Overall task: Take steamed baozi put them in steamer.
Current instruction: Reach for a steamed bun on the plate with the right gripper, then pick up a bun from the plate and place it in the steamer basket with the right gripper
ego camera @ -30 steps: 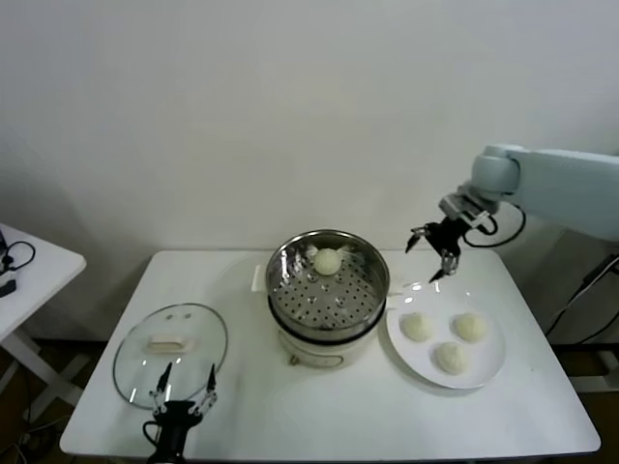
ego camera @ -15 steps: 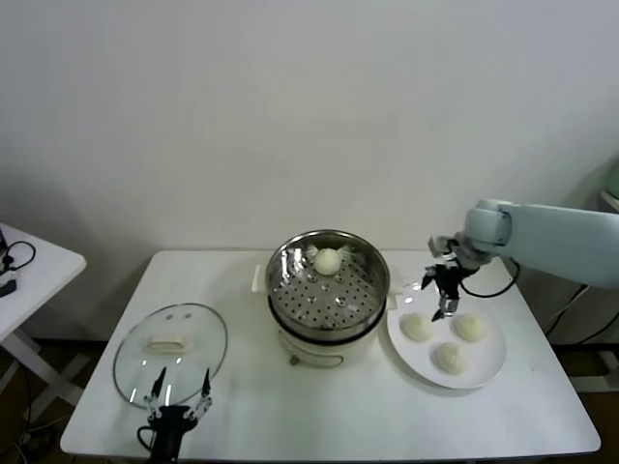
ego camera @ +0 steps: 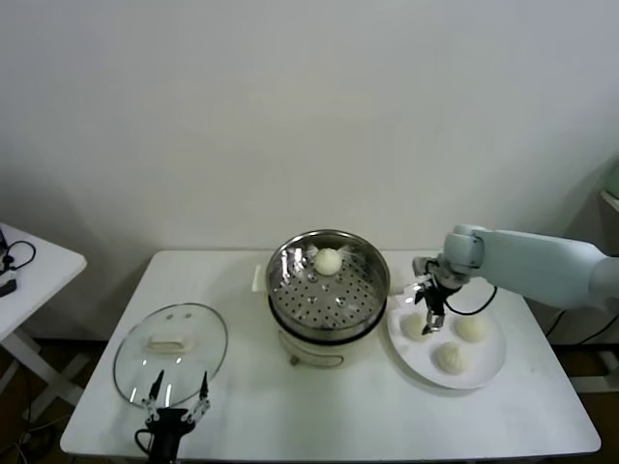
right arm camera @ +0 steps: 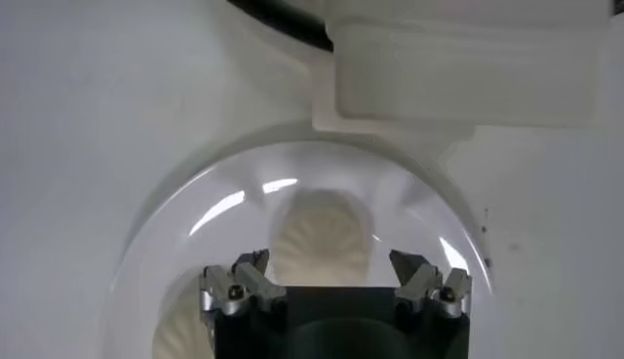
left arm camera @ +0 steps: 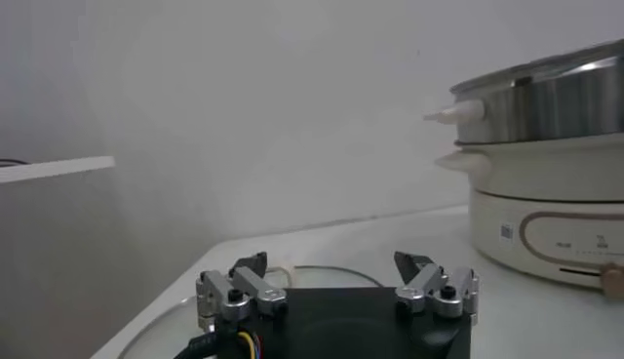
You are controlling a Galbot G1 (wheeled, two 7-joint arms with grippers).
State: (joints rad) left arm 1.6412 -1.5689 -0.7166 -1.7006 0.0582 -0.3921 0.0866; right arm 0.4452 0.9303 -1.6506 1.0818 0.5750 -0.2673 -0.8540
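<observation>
**Right gripper spread over the plate's nearest bun**

Right gripper (ego camera: 427, 307) hangs with its fingers wide apart over the white plate (ego camera: 488, 367), holding nothing. From my seat, the right wrist view looks straight down between the two fingertips (right arm camera: 239, 283) onto a bun (right arm camera: 322, 234), which sits on the plate just ahead of them; I cannot tell whether the tips touch it. In the head view that bun (ego camera: 415, 327) lies at the plate's edge closest to the steamer. Two more buns rest on the same plate: one (ego camera: 471, 328) toward the worktop's right edge, the other (ego camera: 450, 358) toward its front edge. A fourth bun (ego camera: 328, 260) lies inside the steamer (ego camera: 363, 300), on the perforated floor against the back wall.

I see the steamer standing in the middle of the worktop (ego camera: 251, 406), with the plate just beside it on the right. A glass lid (ego camera: 170, 350) lies flat near the front left corner.

Left gripper (ego camera: 177, 398) waits at the worktop's front edge, right by the lid, its fingers apart and empty.
</observation>
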